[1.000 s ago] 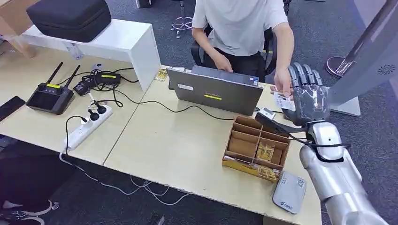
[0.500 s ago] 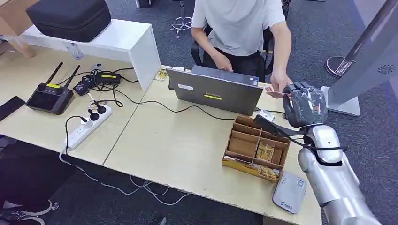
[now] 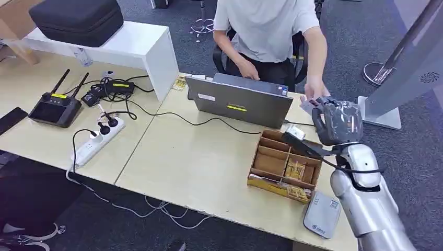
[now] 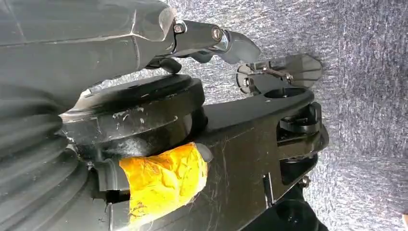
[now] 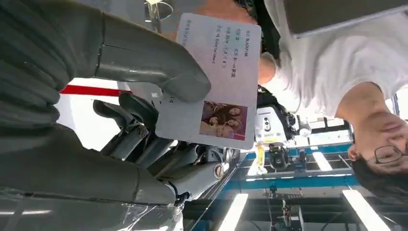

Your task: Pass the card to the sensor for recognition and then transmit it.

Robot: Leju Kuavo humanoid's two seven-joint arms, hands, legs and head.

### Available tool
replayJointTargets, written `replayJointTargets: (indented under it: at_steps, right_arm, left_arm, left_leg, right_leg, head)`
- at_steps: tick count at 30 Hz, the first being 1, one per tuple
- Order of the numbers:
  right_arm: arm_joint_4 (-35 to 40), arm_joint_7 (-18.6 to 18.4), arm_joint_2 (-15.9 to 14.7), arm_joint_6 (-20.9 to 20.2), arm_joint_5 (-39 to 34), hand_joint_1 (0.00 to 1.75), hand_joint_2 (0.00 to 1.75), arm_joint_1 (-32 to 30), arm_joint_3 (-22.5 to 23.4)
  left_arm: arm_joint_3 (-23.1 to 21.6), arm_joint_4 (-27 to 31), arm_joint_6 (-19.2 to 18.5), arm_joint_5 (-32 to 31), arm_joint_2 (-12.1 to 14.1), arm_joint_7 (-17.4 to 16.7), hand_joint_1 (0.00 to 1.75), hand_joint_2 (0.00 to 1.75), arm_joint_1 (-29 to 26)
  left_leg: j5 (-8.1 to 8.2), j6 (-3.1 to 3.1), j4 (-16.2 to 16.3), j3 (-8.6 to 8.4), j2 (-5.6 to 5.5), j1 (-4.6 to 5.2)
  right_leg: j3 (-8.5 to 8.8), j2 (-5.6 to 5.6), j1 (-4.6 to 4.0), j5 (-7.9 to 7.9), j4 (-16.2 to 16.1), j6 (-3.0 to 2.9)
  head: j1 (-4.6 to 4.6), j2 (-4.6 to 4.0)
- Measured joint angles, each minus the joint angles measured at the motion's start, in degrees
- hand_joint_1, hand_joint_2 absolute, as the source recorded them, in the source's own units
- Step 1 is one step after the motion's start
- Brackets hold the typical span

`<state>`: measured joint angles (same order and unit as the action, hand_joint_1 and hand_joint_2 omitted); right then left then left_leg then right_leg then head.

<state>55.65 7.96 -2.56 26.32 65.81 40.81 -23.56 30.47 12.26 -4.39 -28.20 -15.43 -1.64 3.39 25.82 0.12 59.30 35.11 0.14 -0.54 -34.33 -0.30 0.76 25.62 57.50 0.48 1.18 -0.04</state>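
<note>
My right hand (image 3: 338, 121) hovers over the table's far right, beyond the wooden box. It pinches a pale card (image 5: 216, 79) with a small photo between its thumb (image 5: 154, 60) and the fingers behind. In the head view the card (image 3: 308, 104) sticks out towards the seated person. The person's hand (image 3: 316, 89) is at the card's far edge; whether it grips the card is unclear. A grey-white sensor pad (image 3: 321, 213) lies near the table's front right edge. My left hand (image 4: 144, 24) hangs over grey carpet, its fingers not plainly shown.
An open laptop (image 3: 237, 102) stands in front of the person. A wooden compartment box (image 3: 284, 164) sits between the laptop and the sensor pad. A power strip (image 3: 96, 138), cables and a black controller (image 3: 55, 107) lie at the left. A grey stand (image 3: 407, 68) rises at the right.
My right hand has gone from fingers pointing up to fingers curled, closing on the card the person held out. The person's hand stays at the card.
</note>
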Motion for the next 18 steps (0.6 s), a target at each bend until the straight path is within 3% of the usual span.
replayJointTargets:
  at_steps: [8, 14, 18]
  right_arm:
    - [4.21, 0.48, -1.20, 0.74, -0.57, 1.75, 1.75, -3.37, -0.02]
    - [17.01, 2.17, -5.64, 6.02, -1.55, 1.75, 1.75, -16.43, 2.32]
    - [26.69, 4.45, -8.35, 10.09, -0.77, 1.75, 1.75, -27.67, 7.59]
  left_arm:
    - [0.00, 0.00, 1.09, 0.39, 0.02, 0.04, 0.00, 1.75, -0.01]
    - [0.04, 0.00, 2.56, 2.62, 0.07, 1.27, 0.00, 1.75, -0.16]
    - [0.89, 0.00, 3.21, 4.15, 0.07, 1.86, 0.00, 1.75, -0.24]
  left_leg:
    - [0.00, 0.00, 0.00, -0.02, -0.06, -0.01]
    - [0.18, 0.06, 0.01, 0.02, -0.21, 0.00]
    - [0.31, 0.03, 0.02, 0.02, -0.27, 0.01]
  right_leg:
    - [0.01, -0.06, 0.00, 0.00, -0.01, -0.01]
    - [0.04, -0.23, 0.00, 0.14, -0.07, 0.03]
    - [0.06, -0.28, 0.00, 0.24, -0.08, 0.07]
  head:
    - [-0.02, 0.00]
    - [0.00, 0.00]
    - [0.00, 0.00]
